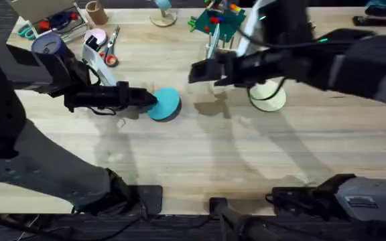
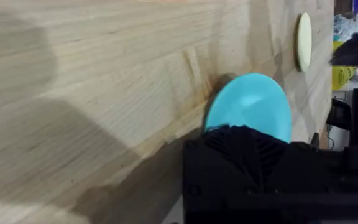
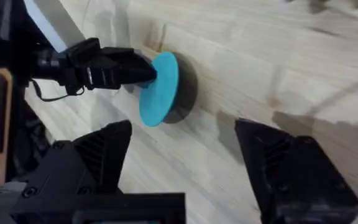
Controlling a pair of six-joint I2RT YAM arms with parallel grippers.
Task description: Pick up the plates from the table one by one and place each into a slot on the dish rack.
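Gripping the blue plate (image 1: 165, 104) at its near edge, the left gripper (image 1: 147, 99) has its fingers closed on the rim; plate sits mid-table (image 1: 200, 154), tilted off the wood. Right gripper (image 3: 182, 155) hangs above, fingers wide apart, holding nothing. Cream plate (image 1: 269, 96) lies flat further right. Rack (image 1: 214, 44) at back, contents unclear.

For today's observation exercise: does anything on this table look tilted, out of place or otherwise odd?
Yes. The blue plate is tilted up on edge, lifted off the table where the left gripper pinches its rim. The cream plate lies flat on the table. The right gripper hangs open above.
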